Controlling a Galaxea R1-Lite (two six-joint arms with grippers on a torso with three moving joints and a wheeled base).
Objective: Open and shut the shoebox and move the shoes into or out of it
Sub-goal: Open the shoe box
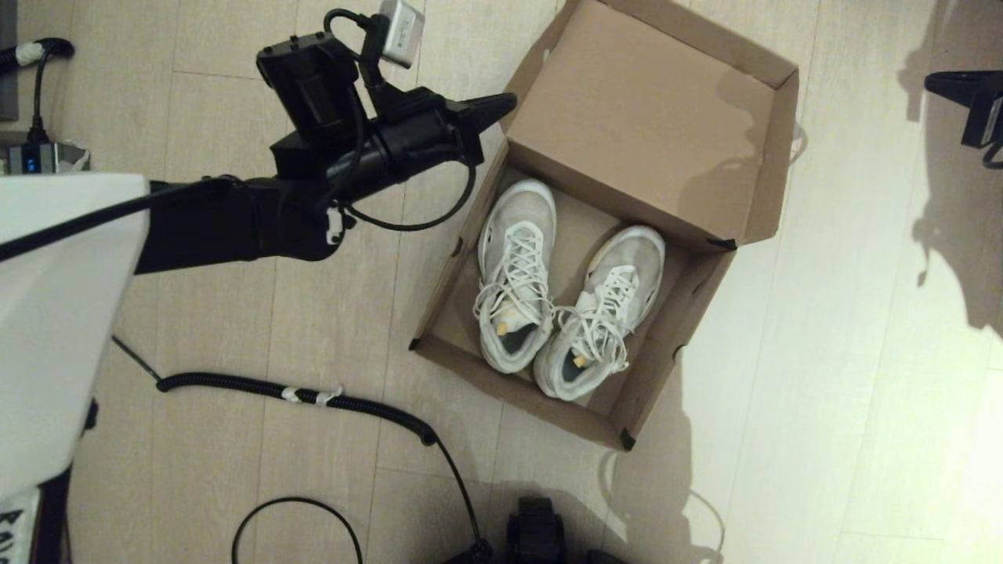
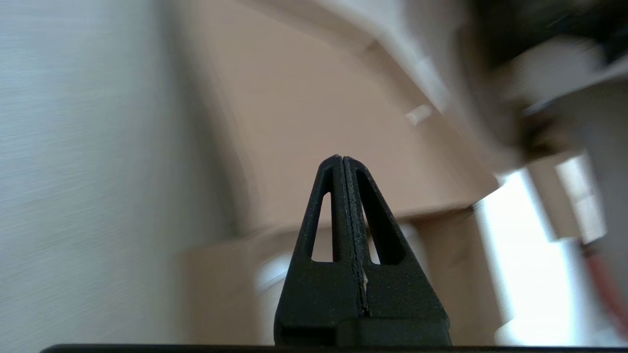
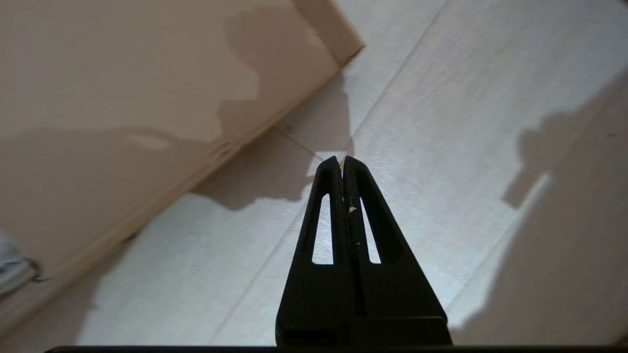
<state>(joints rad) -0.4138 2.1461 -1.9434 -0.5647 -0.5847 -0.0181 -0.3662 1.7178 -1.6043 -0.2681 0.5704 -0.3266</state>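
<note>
While the pale wood floor [image 1: 823,376] fills the head view, the shoebox [image 1: 666,133] sits on it slightly right of centre, its hinged lid thrown back toward one o'clock and standing open. Inside the box tray lie the shoes [image 1: 560,294], a pair of white mesh sneakers side by side, toes toward twelve o'clock, laces loose and partly tangled where the two meet.

Reaching in from nine o'clock, the left arm ends in the left hand [image 1: 492,105], clenched on nothing, its tip just beside the lid's left flap at about eleven o'clock of the box. At the three o'clock edge, the right hand [image 3: 342,164] is also clenched and empty, hanging over bare floor well apart from the lid.

Judged from this, a sideways nudge by the left hand could skew the light cardboard instead of folding the lid, and the loose laces could catch under the closing lid.
</note>
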